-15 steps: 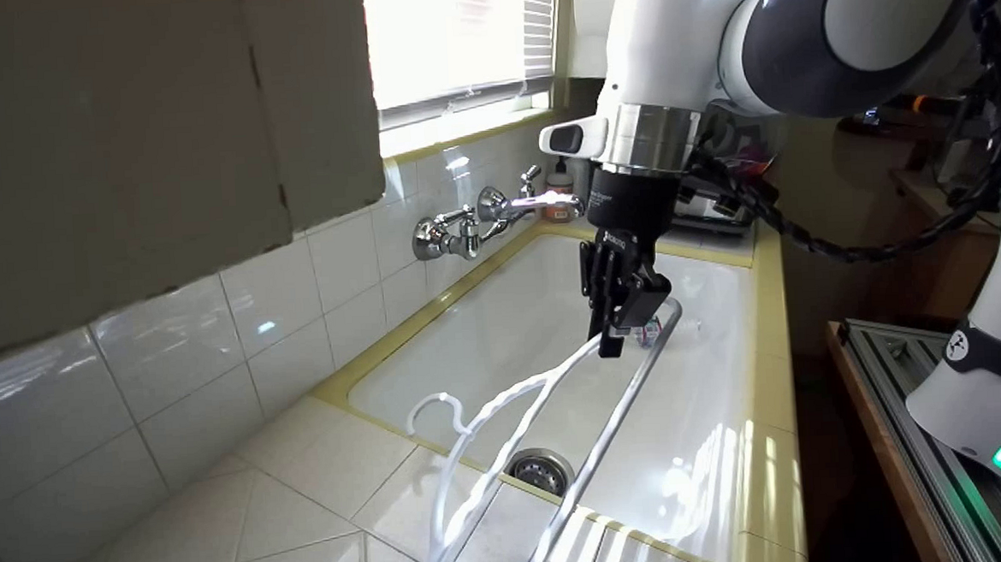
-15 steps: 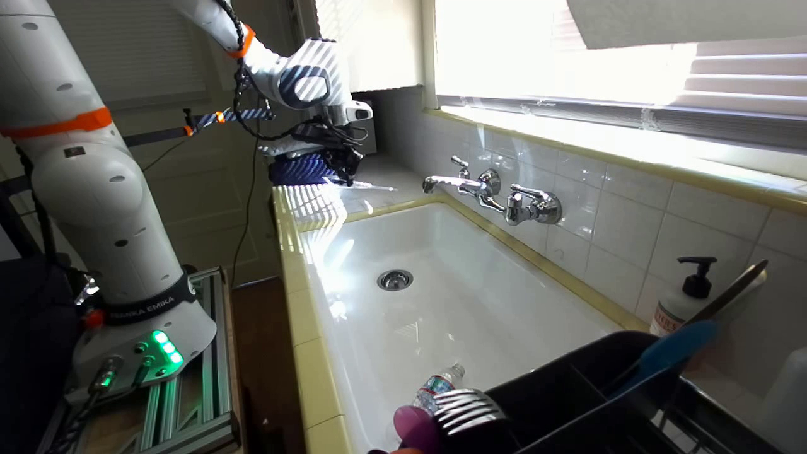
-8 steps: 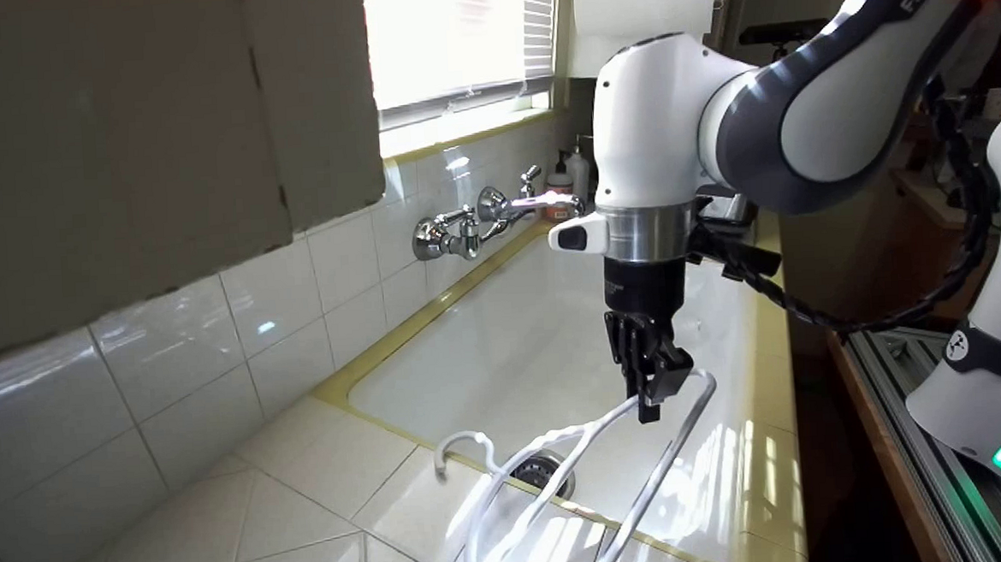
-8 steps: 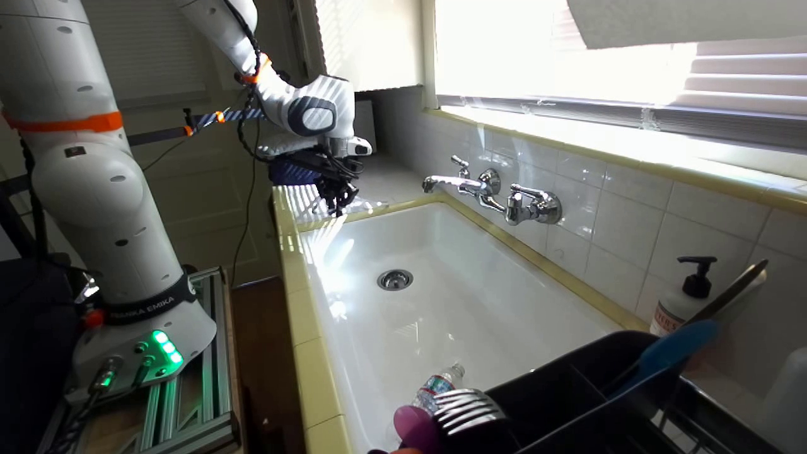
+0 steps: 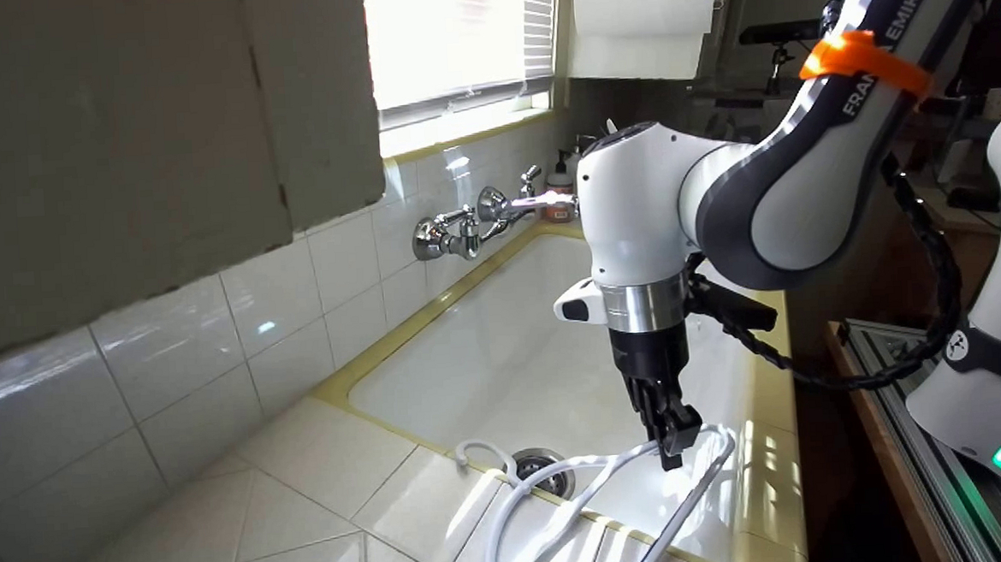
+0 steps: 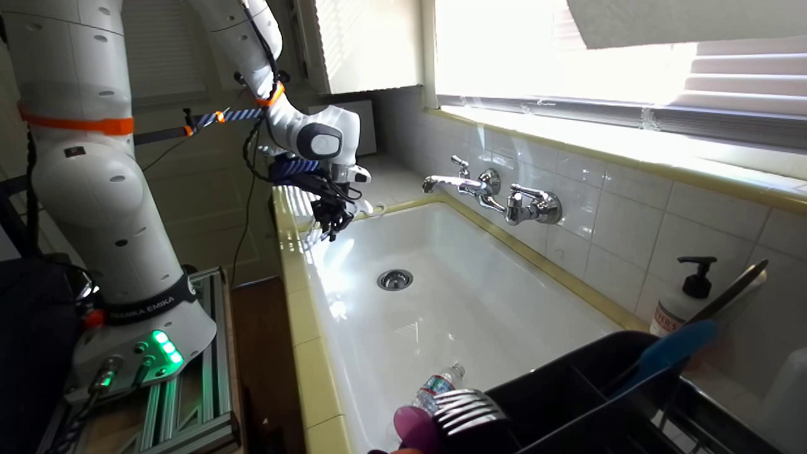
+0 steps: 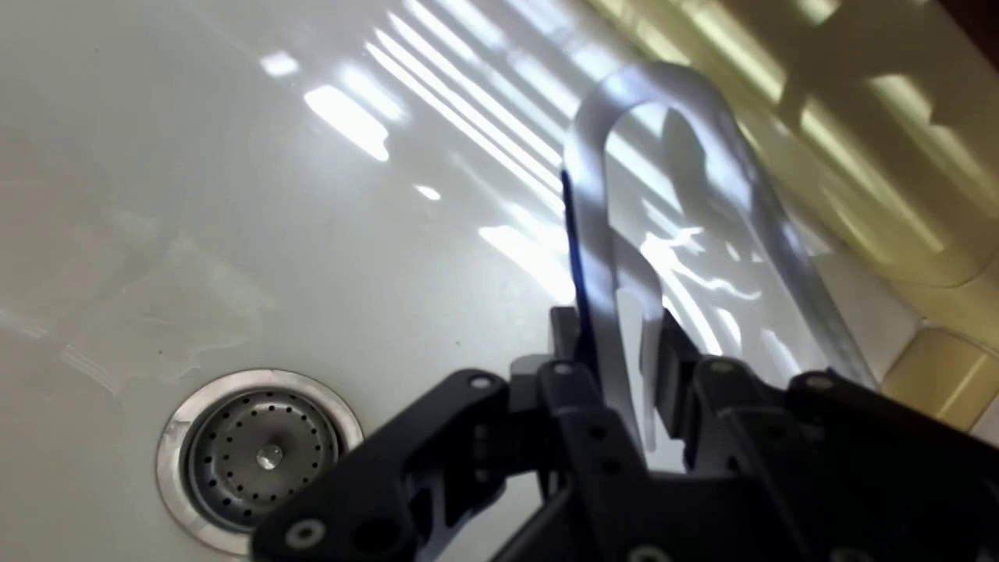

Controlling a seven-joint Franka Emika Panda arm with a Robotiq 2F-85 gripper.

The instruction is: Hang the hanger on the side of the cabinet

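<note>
While the white arm (image 5: 642,205) bends down over one end of the sink (image 6: 498,302), we get both of them in both exterior views. White inside, yellow tiled rim (image 6: 312,372), sun glare. Next, pale tiled counter (image 5: 330,461) at that end, sun-striped. We mark the bright window (image 6: 523,44) above the sink, then the pale cabinet (image 6: 372,47) beside it, high over the counter. Thin whitish hanger (image 7: 595,234): up in the gripper (image 7: 619,343), rounded end jutting over the sink near the rim in the wrist view. In an exterior view we see its rods running on toward the counter, hook (image 5: 480,444) turned toward the tiled wall (image 6: 637,208); we can't tell if it touches the counter. Black divided holder (image 6: 630,410) at the opposite end. Chrome tap (image 6: 490,188) on that wall, well apart from the gripper, which points down, narrowed, pinching the hanger's rods. Pump soap bottle (image 6: 678,309) near the holder; clear plastic bottle (image 6: 435,388) lying in the sink, partly hidden by a fork (image 6: 470,410). Last, round metal drain (image 7: 269,457), which we find left of the gripper in the wrist view.
</note>
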